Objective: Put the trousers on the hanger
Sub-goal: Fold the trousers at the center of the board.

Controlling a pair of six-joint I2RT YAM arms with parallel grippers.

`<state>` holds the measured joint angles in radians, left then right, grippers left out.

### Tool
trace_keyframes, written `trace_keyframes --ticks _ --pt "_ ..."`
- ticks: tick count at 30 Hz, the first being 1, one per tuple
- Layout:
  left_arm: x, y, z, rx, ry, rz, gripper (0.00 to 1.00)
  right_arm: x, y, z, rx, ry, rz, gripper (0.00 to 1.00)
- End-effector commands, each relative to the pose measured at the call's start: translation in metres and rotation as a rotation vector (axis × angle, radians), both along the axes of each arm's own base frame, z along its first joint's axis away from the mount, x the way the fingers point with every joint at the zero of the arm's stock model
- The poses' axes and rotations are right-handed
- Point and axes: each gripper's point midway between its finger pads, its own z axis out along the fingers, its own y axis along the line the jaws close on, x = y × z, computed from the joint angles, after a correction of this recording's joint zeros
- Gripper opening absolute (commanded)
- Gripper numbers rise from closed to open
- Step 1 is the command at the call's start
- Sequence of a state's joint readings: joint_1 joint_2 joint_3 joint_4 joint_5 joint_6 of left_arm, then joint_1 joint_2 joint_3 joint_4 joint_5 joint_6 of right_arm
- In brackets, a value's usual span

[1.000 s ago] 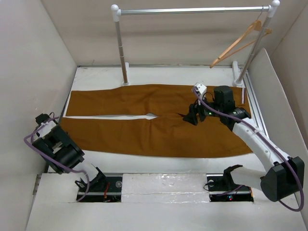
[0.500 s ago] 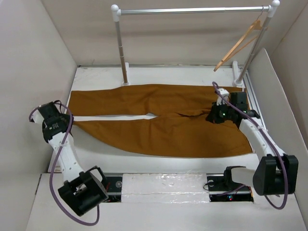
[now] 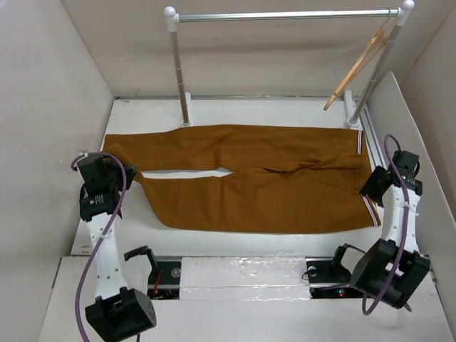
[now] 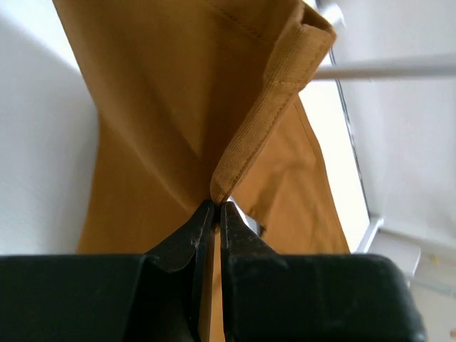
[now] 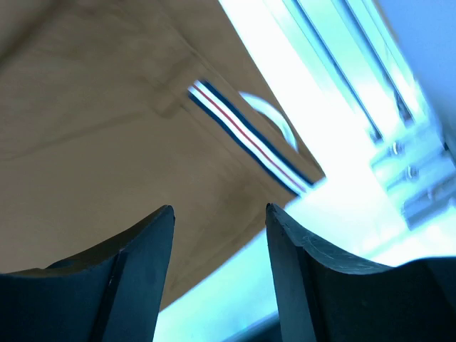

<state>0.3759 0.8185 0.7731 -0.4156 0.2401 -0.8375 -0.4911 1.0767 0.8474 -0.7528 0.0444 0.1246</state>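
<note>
Your L gripper [image 4: 216,214] pinches the rust woven trousers' [image 3: 249,178] stitched hem [image 4: 271,107]. R gripper [image 5: 219,210] gapes empty above their striped waistband [image 5: 242,135]. White tabletop [image 3: 249,110] beneath.

White desk [image 3: 249,110] and its load.
Rust-brown trousers [image 3: 249,178] lie spread across it, legs to the left, waistband to the right; a silver rail [image 3: 285,14] stands on posts at its far edge.

No legible txt, labels or nos. in any view.
</note>
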Motion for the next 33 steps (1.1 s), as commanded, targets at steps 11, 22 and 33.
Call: trace_keyframes --ticks 11,22,33 --pt "0.009 -0.02 0.001 0.069 0.013 -0.072 0.0 -0.068 -0.008 -0.067 0.159 0.126 -0.38 0.63" --pt "0.014 0.015 0.003 0.189 0.079 0.053 0.0 -0.064 -0.01 -0.105 0.195 0.183 -0.342 0.6" --pt "0.017 0.033 0.003 0.247 0.074 0.111 0.0 -0.033 -0.046 -0.046 0.061 0.13 -0.186 0.0"
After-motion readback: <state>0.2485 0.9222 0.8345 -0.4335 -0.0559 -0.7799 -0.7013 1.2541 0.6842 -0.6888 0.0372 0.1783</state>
